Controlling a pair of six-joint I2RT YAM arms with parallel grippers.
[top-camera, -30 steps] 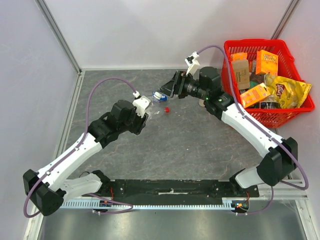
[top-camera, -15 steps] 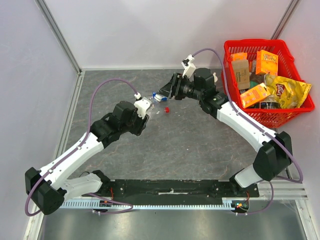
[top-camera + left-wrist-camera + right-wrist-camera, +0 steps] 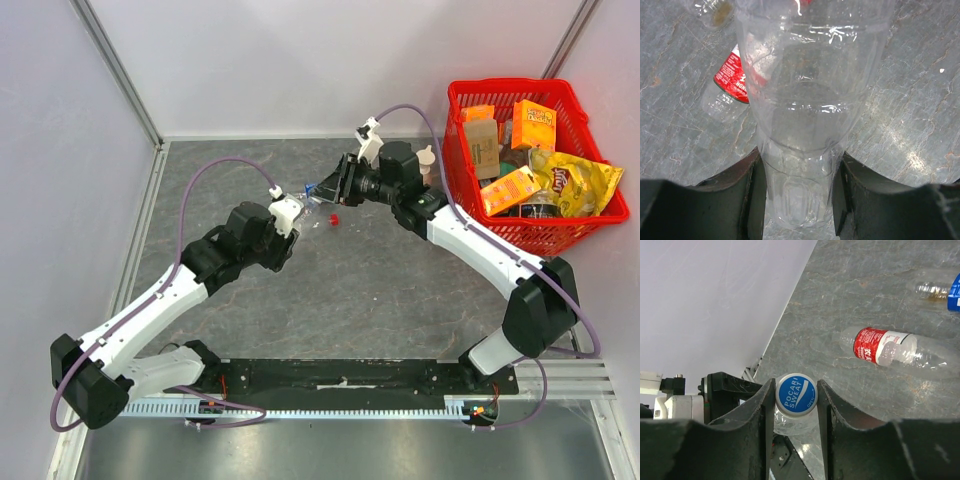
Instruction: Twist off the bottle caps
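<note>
The left gripper (image 3: 799, 172) grips the unlabelled bottle (image 3: 810, 100) at its base end, and the bottle's long axis runs up across the fingers. The blue cap (image 3: 796, 394) faces the right gripper (image 3: 795, 390) and is clamped between its two fingers.

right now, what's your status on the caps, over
Left jaws clamped on clear bottle. Right jaws closed around its blue cap. Red-label bottle lying aside, nothing in the way.
</note>
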